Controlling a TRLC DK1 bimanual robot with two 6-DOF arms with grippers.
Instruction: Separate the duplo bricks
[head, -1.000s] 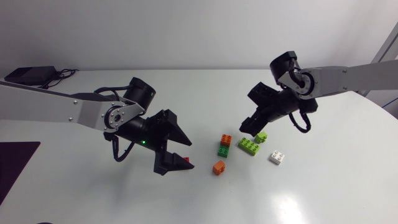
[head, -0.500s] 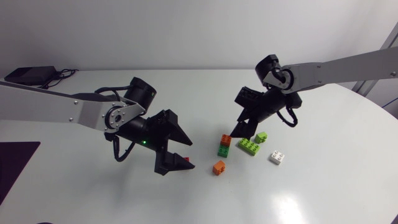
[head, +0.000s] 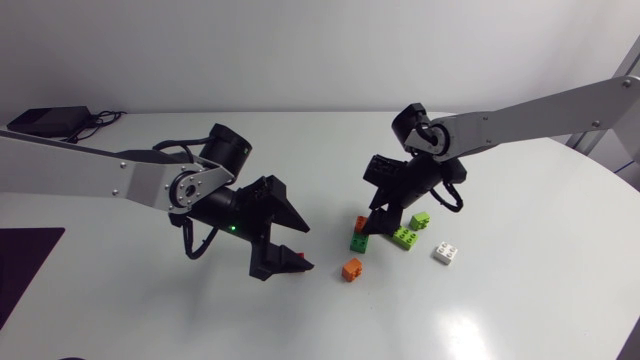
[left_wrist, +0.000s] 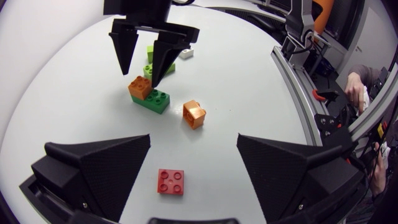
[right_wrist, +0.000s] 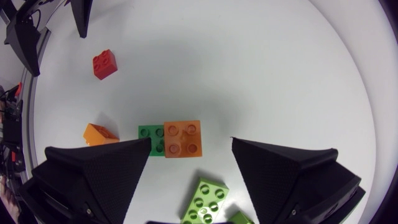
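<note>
Over orange-on-green stack (head: 359, 236) | right gripper (head: 376, 220) moved in from right, spread | left gripper (head: 298, 248) unmoved, spread

right gripper (head: 374, 222) swung leftward and down; now poised, fingers spread, over the orange-on-green stack (head: 359, 238)

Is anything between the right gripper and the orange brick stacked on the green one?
Nothing visible: the right gripper hangs open directly over the orange brick on the green brick; the lime brick lies aside.
</note>
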